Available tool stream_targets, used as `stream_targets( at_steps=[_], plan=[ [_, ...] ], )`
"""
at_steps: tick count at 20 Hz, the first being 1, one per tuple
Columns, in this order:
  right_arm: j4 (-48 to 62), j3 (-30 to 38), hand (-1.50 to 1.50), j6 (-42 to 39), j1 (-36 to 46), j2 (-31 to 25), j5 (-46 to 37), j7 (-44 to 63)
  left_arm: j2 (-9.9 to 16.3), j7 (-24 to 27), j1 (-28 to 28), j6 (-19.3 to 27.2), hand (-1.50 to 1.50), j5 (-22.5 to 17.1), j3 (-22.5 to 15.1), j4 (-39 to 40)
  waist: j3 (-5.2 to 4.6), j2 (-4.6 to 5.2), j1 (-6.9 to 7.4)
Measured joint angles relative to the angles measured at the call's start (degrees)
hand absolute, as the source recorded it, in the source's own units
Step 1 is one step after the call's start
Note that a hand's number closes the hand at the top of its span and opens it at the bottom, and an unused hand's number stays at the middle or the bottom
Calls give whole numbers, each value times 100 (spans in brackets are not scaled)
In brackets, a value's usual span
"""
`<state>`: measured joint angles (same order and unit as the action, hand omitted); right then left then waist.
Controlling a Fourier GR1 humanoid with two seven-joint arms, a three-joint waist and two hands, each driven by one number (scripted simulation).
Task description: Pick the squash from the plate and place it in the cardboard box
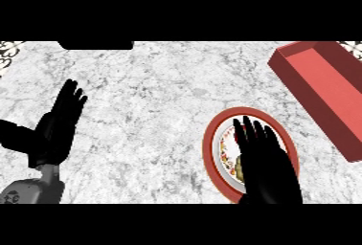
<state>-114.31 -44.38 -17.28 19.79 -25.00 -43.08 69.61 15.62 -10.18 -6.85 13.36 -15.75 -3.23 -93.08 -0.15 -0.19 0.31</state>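
Two hands up: my left hand [58, 125] rests spread at frame left, idle. Right hand [265, 160], fingers straight, hovers over the plate [213, 143] lower right, hiding most of the squash [240, 168], presumably lining up a grasp. Cardboard box [322, 91] waits upper right.

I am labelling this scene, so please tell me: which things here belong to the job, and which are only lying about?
For the job:
- squash, mostly hidden under the right hand
- plate
- box

Not for the job:
- left hand, open, resting at the left
- dark object at the top edge
- counter
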Motion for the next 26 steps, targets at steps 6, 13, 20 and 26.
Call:
stream_targets(
  at_steps=[6,13,20,26],
  plan=[
    [229,165,-150,-177,-129,409,-398,-181,-32,0,18,-25,0,39,19,-38,6,2,-31],
    [649,243,-150,-303,-441,945,-981,-406,-34,-37,100,-69,0,82,56,-132,10,7,-29],
    [932,533,-150,-511,-592,1231,-1503,-611,-112,-22,114,-92,0,121,88,-125,10,10,-40],
    [1074,657,-150,-604,-839,1499,-1956,-773,-230,40,-3,-64,0,259,88,34,12,15,-49]
  ],
)
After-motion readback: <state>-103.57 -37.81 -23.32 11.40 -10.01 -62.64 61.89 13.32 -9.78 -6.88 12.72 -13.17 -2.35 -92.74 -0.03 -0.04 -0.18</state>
